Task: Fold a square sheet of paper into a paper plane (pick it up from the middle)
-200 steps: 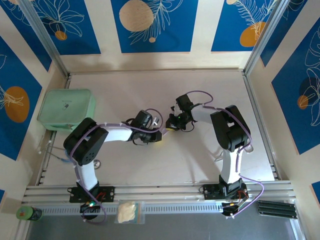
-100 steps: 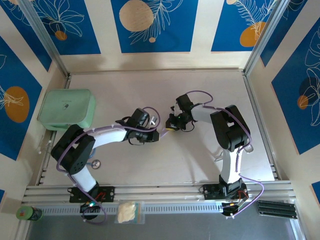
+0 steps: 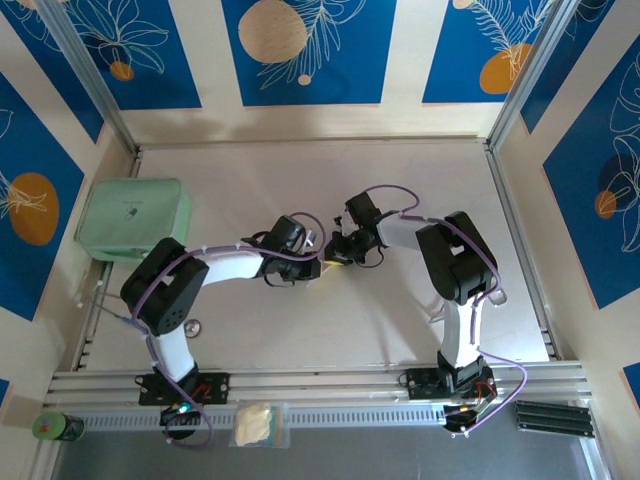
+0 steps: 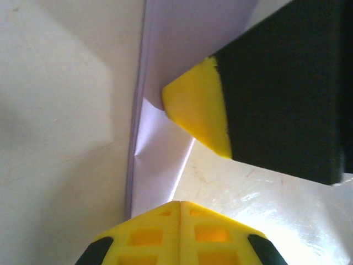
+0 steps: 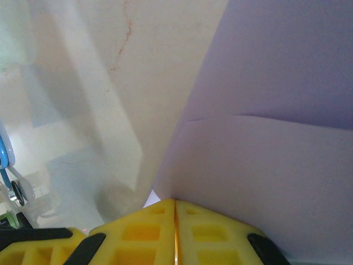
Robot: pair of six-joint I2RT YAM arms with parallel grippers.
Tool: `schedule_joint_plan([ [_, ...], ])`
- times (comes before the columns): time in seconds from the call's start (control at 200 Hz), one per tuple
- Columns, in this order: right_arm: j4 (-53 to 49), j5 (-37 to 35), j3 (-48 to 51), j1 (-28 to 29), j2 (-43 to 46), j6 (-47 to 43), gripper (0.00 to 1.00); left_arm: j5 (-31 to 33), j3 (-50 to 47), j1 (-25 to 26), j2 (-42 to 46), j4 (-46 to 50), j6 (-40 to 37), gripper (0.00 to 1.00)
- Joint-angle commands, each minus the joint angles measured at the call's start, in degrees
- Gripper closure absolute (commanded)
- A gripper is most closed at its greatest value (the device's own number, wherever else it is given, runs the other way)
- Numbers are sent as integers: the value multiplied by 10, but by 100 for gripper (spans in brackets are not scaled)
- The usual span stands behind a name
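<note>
The square sheet of paper (image 4: 182,38), already creased into layers, is sitting between my two pincers at the middle of the table (image 3: 240,180). Judgement: I am bracing it from both sides so that a fold line can be sharpened. My right pincer (image 5: 175,212) is clamping fully closed on the sheet's lower edge. My left pincer (image 4: 179,221) is likewise sitting fully closed, tips touching a folded corner; whether it is actually gripping that corner I cannot tell
</note>
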State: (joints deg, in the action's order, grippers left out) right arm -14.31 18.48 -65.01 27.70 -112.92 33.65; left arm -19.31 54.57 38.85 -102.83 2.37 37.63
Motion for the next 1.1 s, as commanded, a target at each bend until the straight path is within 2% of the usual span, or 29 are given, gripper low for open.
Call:
schedule_joint_plan([
  [0.0,-49,-11,21,5,-10,0,91,14,14,-4,-14,-3,3,97],
  [0.235,-42,-13,19,1,-6,-3,91,15,10,-4,-28,2,4,98],
  [0.435,-26,-20,9,-19,16,-12,91,13,-13,-3,-26,10,2,98],
  [0.67,-39,-38,-17,-46,0,-26,90,15,-30,-2,-23,10,8,99],
  [0.945,-53,-50,-20,-47,-16,-31,90,10,-18,-2,-13,15,3,100],
  [1.096,-57,-40,-14,-36,-24,-31,90,-5,-2,-3,-4,-13,1,98],
])
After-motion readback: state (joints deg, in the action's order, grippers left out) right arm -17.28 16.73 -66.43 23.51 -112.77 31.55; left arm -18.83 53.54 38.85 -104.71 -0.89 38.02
